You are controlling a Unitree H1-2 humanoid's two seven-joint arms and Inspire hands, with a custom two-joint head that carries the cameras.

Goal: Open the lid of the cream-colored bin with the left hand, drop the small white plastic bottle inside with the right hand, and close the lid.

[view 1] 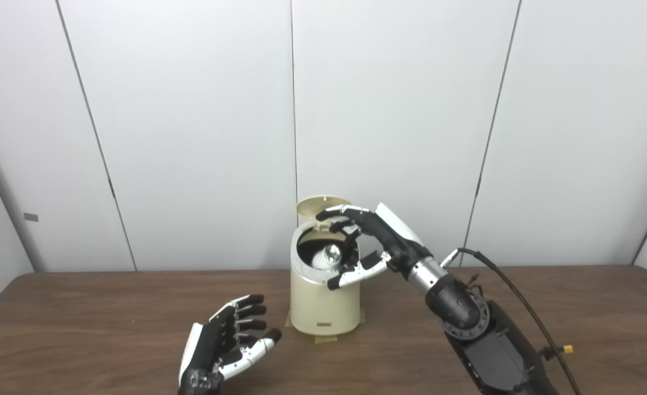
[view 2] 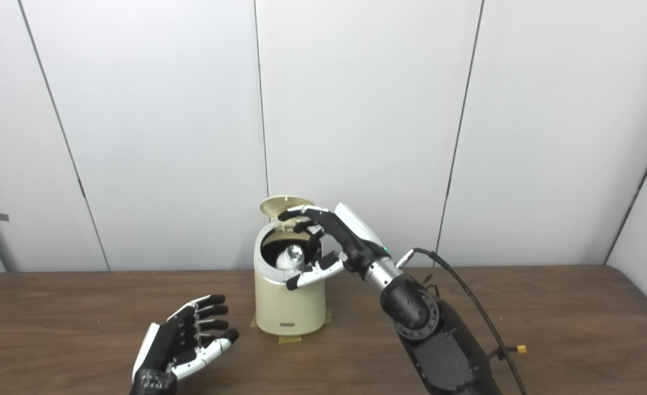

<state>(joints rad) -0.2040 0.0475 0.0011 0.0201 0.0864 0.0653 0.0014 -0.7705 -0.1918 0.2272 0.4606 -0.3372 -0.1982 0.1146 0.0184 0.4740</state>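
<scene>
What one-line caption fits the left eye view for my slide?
Lid up, bottle inside the cream bin, right hand open at its mouth, left hand open.

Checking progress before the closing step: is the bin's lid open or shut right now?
Open. The lid stands tipped up behind the bin mouth, and the white bottle shows inside the dark opening.

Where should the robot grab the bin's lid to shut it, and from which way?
Probably the lid's raised front edge, reached from above and the right by the open right hand. The lid stands tilted up at the back of the bin, so its front rim is free; the right hand is already on that side.
</scene>
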